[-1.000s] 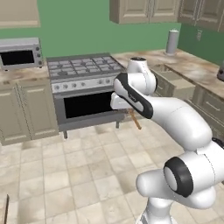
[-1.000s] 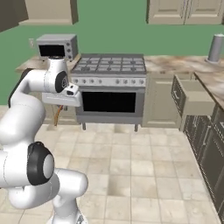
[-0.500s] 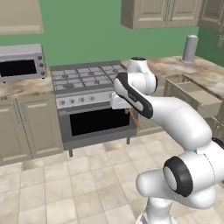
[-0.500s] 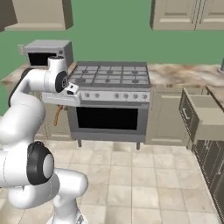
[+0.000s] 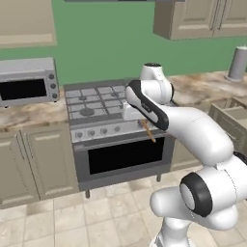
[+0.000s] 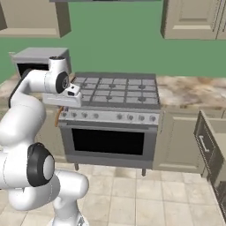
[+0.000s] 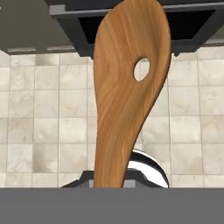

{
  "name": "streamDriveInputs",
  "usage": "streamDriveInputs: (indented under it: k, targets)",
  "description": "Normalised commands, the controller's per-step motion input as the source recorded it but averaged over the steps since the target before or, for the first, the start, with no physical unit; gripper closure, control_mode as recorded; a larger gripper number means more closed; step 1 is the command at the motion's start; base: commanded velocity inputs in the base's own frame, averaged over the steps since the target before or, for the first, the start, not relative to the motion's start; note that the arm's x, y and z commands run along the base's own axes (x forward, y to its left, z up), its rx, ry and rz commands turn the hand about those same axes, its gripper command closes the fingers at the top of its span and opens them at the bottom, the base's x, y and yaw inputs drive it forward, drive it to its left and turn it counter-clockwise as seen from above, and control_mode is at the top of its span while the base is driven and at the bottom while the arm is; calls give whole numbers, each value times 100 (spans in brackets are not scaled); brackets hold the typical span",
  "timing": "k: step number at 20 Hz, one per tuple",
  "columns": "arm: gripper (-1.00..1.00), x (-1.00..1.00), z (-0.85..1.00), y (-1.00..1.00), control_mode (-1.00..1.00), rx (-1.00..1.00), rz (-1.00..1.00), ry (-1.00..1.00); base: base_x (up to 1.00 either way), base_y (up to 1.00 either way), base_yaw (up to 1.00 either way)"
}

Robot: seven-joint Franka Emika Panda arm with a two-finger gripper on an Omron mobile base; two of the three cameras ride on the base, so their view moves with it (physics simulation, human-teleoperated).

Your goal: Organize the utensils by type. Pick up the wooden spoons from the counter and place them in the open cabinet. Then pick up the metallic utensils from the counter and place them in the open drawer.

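Hand view showed the gripper [image 7: 114, 183] clamped on the handle of a wooden spoon [image 7: 129, 87], whose long axis ran straight out from the fingers, holed bowl farthest. It hung over floor tiles [image 7: 39, 127] before the oven [image 5: 123, 154].

The stove [image 5: 103, 103] is standing between two stretches of the table [image 6: 190, 90], with the oven door [image 6: 108, 141] below its burners. The microwave [image 5: 26, 87] is sitting on the table to the stove's left. A canister [image 5: 237, 62] is standing on the table far to the stove's right, and the open drawer [image 6: 214, 141] is jutting out at the right. The tool [image 5: 144, 123] is hanging before the stove's front edge, with a wooden spoon [image 7: 127, 92] pointing down over the floor [image 7: 39, 122].
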Motion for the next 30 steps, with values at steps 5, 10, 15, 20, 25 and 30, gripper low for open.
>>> streamDriveInputs:
  k: [5,10,15,20,25,30]
  targets:
    - [100,0,0,0,100,0,0,0,100,41,0]
    - [100,0,0,0,100,0,0,0,85,69,-9]
    - [100,0,0,0,100,0,0,0,57,92,-17]
    - [100,0,0,0,100,0,0,0,14,73,-1]
    - [100,0,0,0,100,0,0,0,0,57,1]
    - [100,0,0,0,100,0,0,0,11,53,6]
